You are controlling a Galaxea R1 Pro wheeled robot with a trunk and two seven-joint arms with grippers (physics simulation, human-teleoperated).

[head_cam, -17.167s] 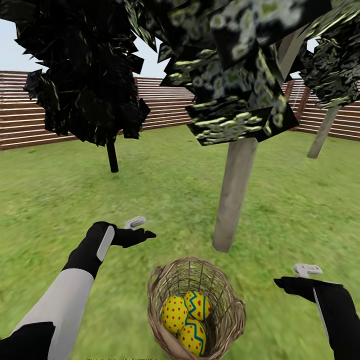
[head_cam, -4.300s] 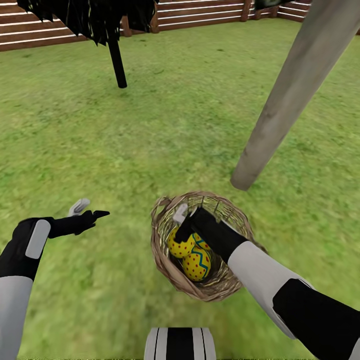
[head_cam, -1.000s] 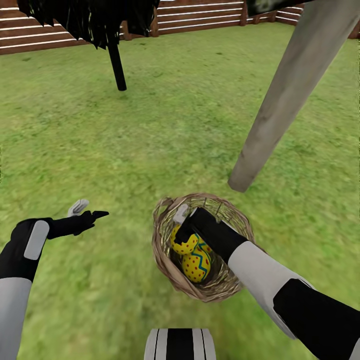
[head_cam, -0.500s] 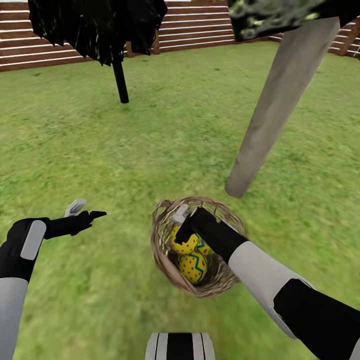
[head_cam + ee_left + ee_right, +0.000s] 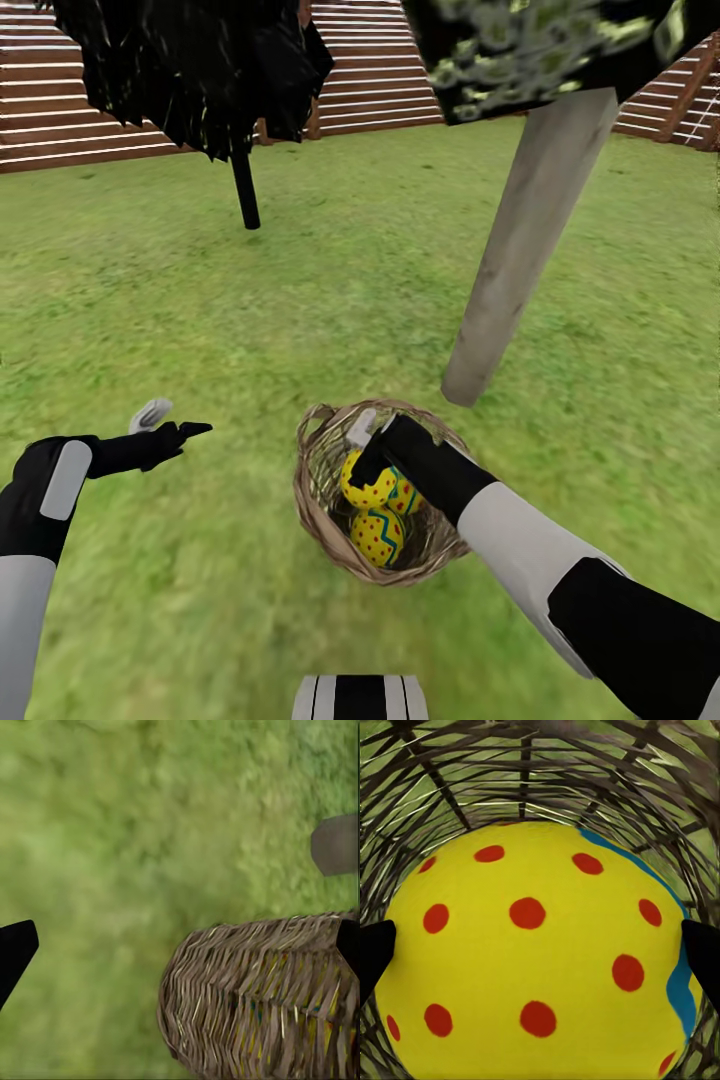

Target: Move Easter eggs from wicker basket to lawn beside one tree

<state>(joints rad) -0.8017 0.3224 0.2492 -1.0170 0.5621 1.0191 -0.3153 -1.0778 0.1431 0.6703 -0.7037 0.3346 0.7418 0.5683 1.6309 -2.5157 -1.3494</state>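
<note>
Three Easter eggs (image 5: 376,503) are seen in the head view inside the wicker basket (image 5: 318,500), which stands on the lawn (image 5: 300,300) at lower centre, just below the foot of the pale-trunked tree (image 5: 520,250). The right gripper (image 5: 362,452) is lowered into the basket and closed around the topmost egg. The left gripper (image 5: 172,422) is held over the grass at the left edge, well apart from the basket, parted and holding nothing. A black-trunked tree (image 5: 243,190) and a slatted fence (image 5: 370,80) are seen at the top.

In the left wrist view, the basket's woven wall (image 5: 255,1005) is shown at lower right on grass, with one dark fingertip (image 5: 15,952) at the left edge.

In the right wrist view, the red-dotted yellow egg (image 5: 536,960) is framed between both dark fingertips (image 5: 373,952), with wicker behind.
</note>
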